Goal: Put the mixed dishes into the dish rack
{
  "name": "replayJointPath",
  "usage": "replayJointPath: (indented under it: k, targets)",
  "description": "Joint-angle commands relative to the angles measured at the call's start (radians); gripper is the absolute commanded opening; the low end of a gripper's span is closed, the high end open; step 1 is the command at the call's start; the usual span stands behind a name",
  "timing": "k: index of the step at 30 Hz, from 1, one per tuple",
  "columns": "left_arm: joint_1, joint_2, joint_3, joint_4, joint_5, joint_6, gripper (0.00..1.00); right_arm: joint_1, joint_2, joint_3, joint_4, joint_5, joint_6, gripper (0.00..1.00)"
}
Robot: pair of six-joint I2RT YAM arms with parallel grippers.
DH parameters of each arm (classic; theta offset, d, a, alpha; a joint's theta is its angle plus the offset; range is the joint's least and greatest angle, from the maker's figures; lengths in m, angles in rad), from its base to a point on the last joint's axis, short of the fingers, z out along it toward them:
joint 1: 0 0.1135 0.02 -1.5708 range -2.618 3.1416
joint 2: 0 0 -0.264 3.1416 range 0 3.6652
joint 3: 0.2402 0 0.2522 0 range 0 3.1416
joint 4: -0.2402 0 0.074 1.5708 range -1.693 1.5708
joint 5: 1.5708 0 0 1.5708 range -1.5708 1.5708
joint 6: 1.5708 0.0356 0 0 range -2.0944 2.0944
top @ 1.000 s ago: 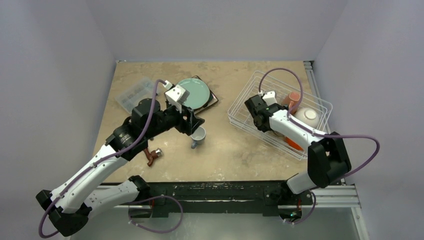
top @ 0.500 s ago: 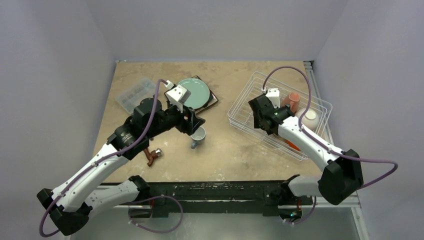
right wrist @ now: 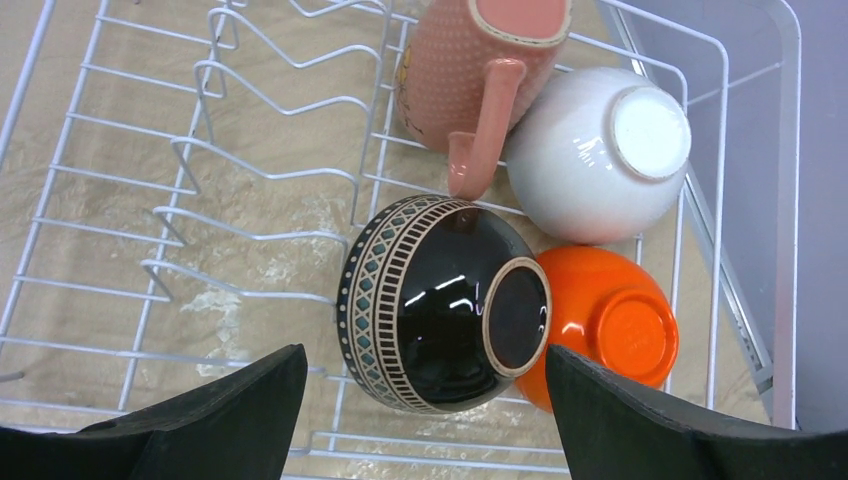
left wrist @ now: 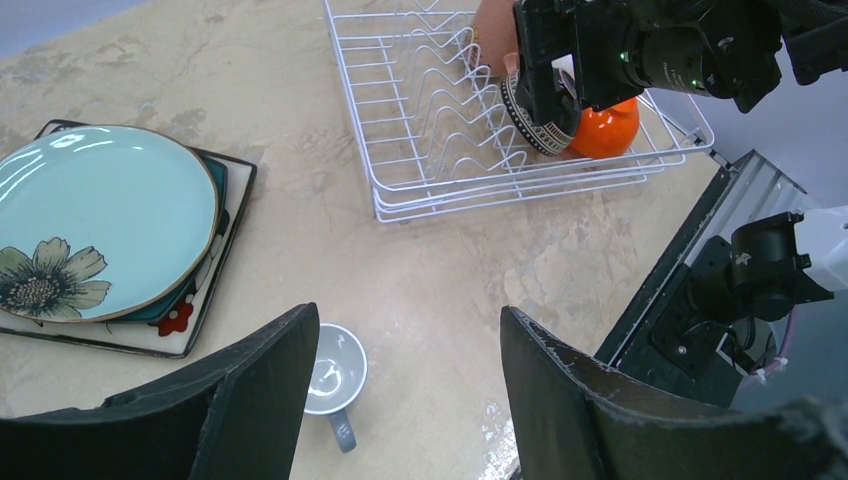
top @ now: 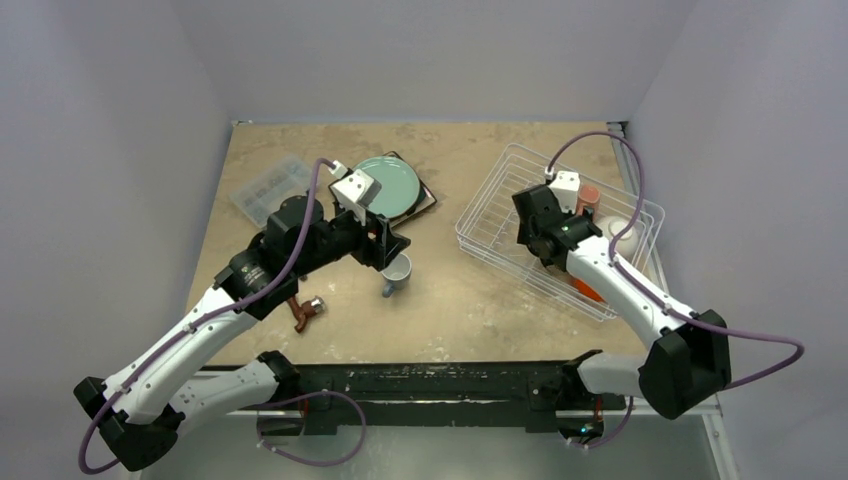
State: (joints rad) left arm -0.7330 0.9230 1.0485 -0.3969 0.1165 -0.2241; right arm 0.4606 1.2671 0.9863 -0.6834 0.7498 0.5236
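**Right gripper spread wide over the loaded end of the rack**

My right fingers stand well apart with nothing between them, inside the dish rack. Straight beneath them I count three bowls, all bottoms toward my wrist camera. One dark brown bowl is in the middle, one orange bowl touches it on the right, and one white bowl lies ahead. One pink mug lies ahead-left.

My left gripper is also parted and empty, with one pale blue mug upright on the table below it. Ahead-left of it, one teal plate rests on one square plate. One clear box and one faucet sit off beside that arm.
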Motion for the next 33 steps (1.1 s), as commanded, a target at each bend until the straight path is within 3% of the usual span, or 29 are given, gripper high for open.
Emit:
replayJointPath:
  k: [1, 8, 14, 23, 28, 33]
  targets:
    - [0.007, -0.006, 0.002, 0.044, 0.014, 0.007, 0.66, -0.056, -0.027, -0.012, 0.038, 0.005, 0.016, 0.87]
    - [0.007, -0.007, 0.005, 0.041, 0.022, 0.003, 0.66, -0.124, -0.078, -0.057, 0.096, -0.138, 0.004, 0.86]
    - [0.007, -0.015, 0.002, 0.040, 0.019, 0.003, 0.66, -0.151, -0.053, -0.104, 0.134, -0.201, -0.008, 0.76]
    - [0.007, -0.008, 0.002, 0.040, 0.018, 0.003, 0.66, -0.220, -0.028, -0.117, 0.158, -0.170, -0.008, 0.69]
    - [0.008, -0.008, 0.002, 0.039, 0.016, 0.003, 0.66, -0.318, -0.008, -0.118, 0.198, -0.199, -0.030, 0.58]
    - [0.007, -0.011, 0.004, 0.039, 0.015, 0.003, 0.66, -0.374, 0.038, -0.092, 0.230, -0.228, -0.039, 0.55]
